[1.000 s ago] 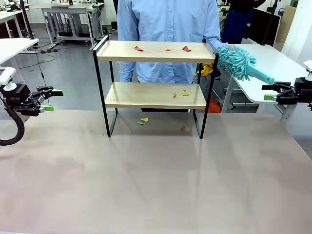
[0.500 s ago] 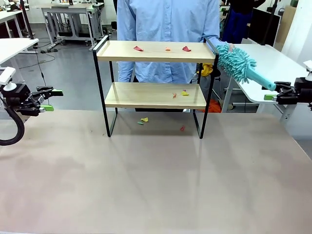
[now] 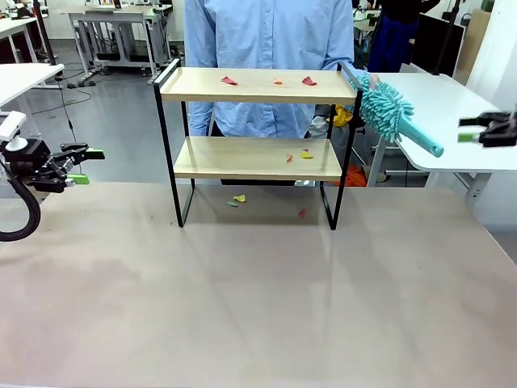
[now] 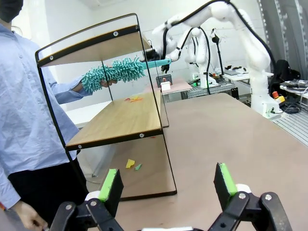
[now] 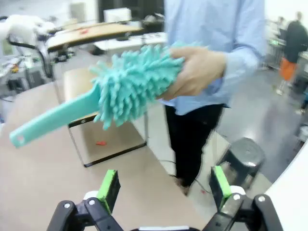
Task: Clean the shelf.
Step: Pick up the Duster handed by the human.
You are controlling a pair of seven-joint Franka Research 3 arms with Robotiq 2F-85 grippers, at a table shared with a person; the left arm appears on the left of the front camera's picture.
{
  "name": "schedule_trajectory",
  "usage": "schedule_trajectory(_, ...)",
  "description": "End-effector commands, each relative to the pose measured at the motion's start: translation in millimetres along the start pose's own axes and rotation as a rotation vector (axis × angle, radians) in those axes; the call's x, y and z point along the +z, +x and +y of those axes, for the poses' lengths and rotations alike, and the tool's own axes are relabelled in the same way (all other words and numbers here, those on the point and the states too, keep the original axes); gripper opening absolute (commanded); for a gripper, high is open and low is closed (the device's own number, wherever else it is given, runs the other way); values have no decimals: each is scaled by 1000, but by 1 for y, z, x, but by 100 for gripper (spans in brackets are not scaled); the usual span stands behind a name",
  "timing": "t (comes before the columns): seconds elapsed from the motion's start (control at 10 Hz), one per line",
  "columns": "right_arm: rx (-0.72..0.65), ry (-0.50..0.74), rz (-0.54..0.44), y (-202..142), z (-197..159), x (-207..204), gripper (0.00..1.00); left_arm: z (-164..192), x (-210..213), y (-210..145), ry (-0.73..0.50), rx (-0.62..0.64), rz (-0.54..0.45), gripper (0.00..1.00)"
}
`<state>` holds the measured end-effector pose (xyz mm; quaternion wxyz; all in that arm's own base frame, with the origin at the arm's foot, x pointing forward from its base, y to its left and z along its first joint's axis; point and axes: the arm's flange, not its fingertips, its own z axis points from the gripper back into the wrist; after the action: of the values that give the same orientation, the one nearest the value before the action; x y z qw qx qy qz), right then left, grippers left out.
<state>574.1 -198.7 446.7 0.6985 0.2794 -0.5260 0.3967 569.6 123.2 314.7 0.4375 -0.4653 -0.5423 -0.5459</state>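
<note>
shelf (image 3: 202, 85): upright on the far middle of the table (image 3: 258, 307), two wooden boards in a black frame, person (image 3: 266, 40) in a blue shirt standing right behind it
top board: three small scraps (image 3: 278, 81) in a row, two red and one orange
lower board: two scraps toward the right end, one yellow, one reddish
under shelf: more scraps on the table between the legs, yellow and green at left, red at right
duster (image 3: 388, 109): teal, fluffy head at the shelf's right end about level with the top board; can't tell if it touches the frame. Handle slopes down and away from the shelf, toward the right pincer
hand (image 5: 195, 72): person's, wrapped around the fluffy head, handle left free
left pincer (image 3: 87, 166): at the table's left edge, off the surface, well apart from the shelf, aimed toward it. Fingers apart, nothing between the green pads (image 4: 111, 185)
right pincer (image 3: 470, 129): at the right edge, raised, near the handle tip but not touching. Fingers apart, nothing gripped; in the right wrist view the duster sits ahead of it, not between the fingers
</note>
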Motion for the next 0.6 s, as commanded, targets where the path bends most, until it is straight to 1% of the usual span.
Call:
schedule_trajectory(0.0, -69, -153, 219, 64, 49, 4, 100, 0, 0, 3, -4, -3, 0, 100)
schedule_trajectory(0.1, -75, -217, 306, 91, 62, 9, 100, 0, 0, 3, -4, -3, 0, 100)
schedule_trajectory(0.3, -154, -344, 423, 132, 85, -2, 100, 0, 0, 3, -4, -3, 0, 100)
schedule_trajectory(0.4, -224, -396, 529, 140, 97, -11, 100, 0, 0, 3, -4, -3, 0, 100)
schedule_trajectory(0.5, -241, -418, 582, 141, 107, -19, 100, 0, 0, 3, -4, -3, 0, 100)
